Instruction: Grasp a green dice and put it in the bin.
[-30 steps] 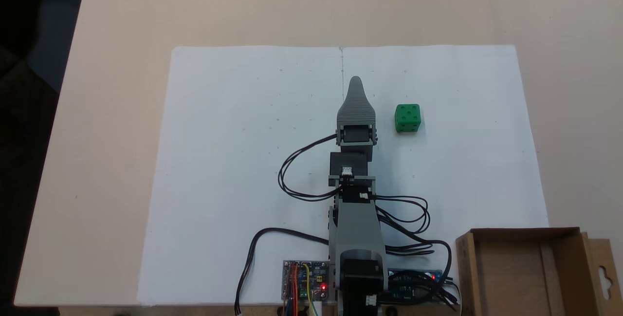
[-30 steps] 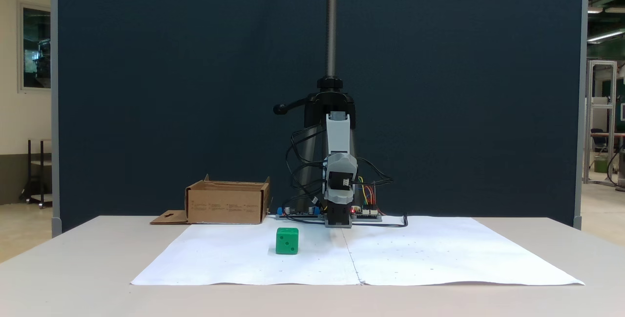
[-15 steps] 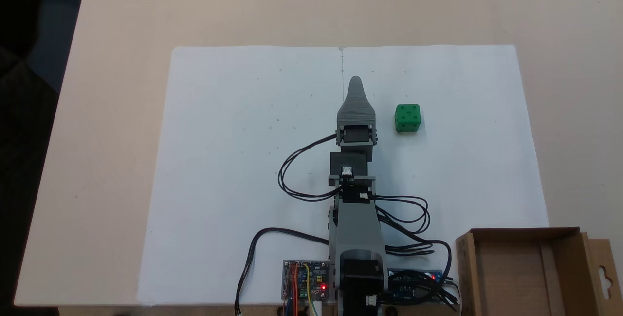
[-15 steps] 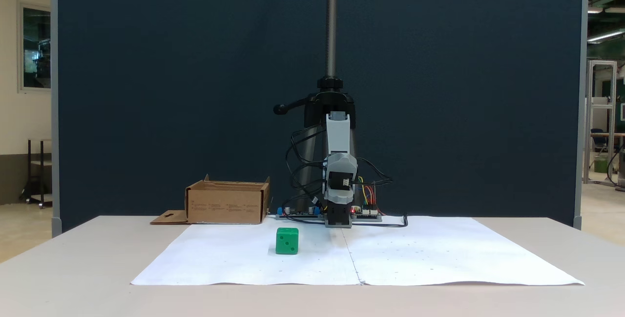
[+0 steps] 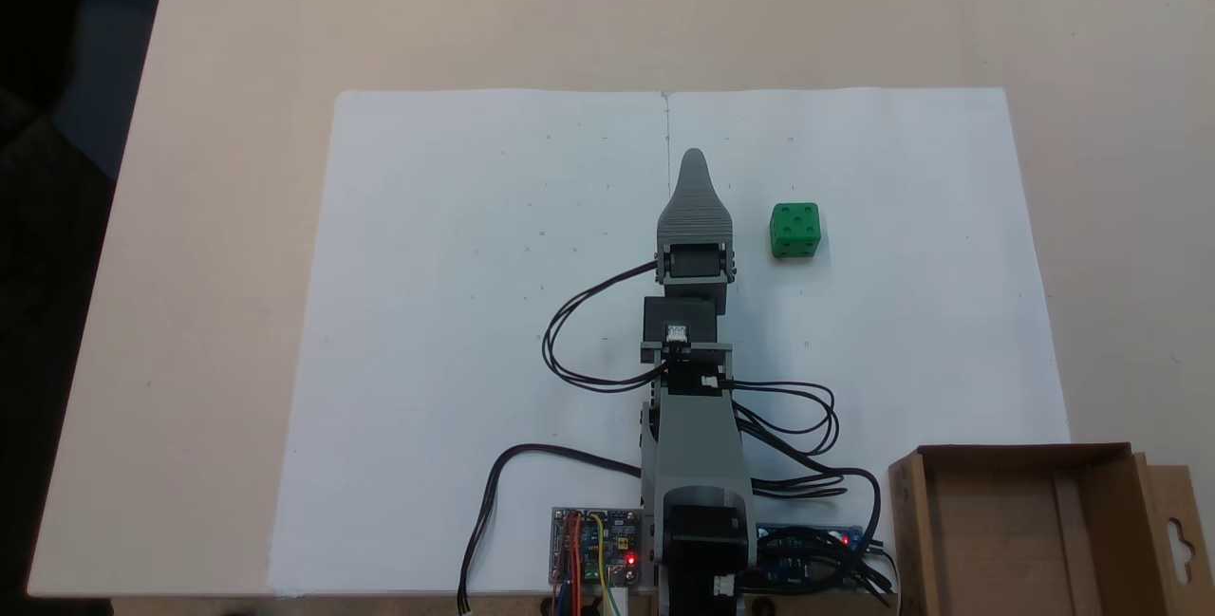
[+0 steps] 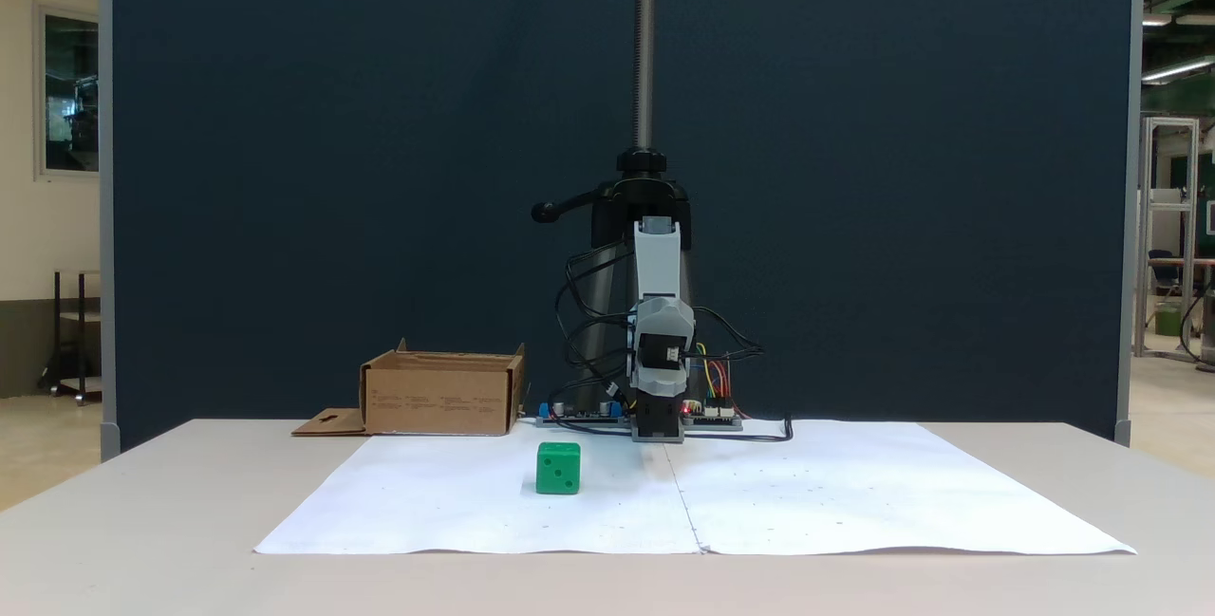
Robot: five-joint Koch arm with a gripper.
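My hand (image 5: 694, 160) sits a little above the middle of the top-down fixed view, pointing toward the top edge; one tapered tip shows, so I cannot tell whether it is released or clenched. The green dice (image 5: 795, 230) lies just to its right on the white paper (image 5: 456, 312), apart from it. The cardboard bin (image 5: 1006, 540) waits at the lower right corner of the counter (image 5: 237, 28), cut off by the frame.

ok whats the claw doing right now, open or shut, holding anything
Claw: holding nothing, open or shut cannot be told since one tip shows from above. The green dice sits apart on the paper.
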